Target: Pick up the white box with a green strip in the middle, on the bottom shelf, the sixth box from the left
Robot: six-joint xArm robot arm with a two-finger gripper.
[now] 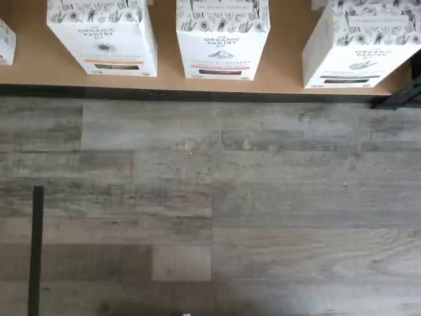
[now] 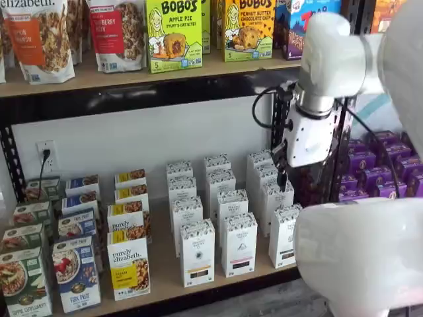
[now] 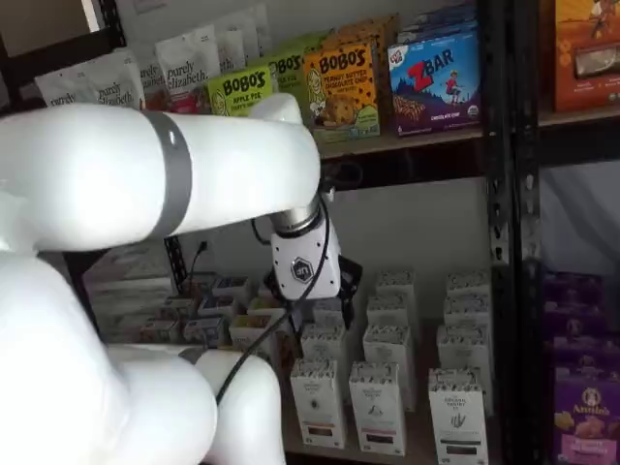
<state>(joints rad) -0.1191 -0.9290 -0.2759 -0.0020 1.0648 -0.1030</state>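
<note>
**Sam:** Where is the white box?

**Mia:** The white box (image 2: pixel 284 236) stands up straight at the front edge of the bottom worktop (image 2: pixel 165 274). It is the last one on the right in the front row. More white boxes like it stand in a line behind it.

**Sam:** What is beside it?

**Mia:** A pink-strip box (image 2: pixel 239 244) is just beside it, and then an orange-strip box (image 2: pixel 197 254). In the wrist view the white box (image 1: pixel 358 46) has a dark strip low on its front, and the grey floor (image 1: pixel 230 197) lies below the worktop's edge.

**Sam:** Where is the end effector?

**Mia:** The end effector (image 2: pixel 282 179) hangs in the air over the floor, in front of the worktop's edge. It touches no box.

**Sam:** Are its fingers spread or pressed together?

**Mia:** They are spread. In one shelf view I see them apart, as two dark shapes.
</note>
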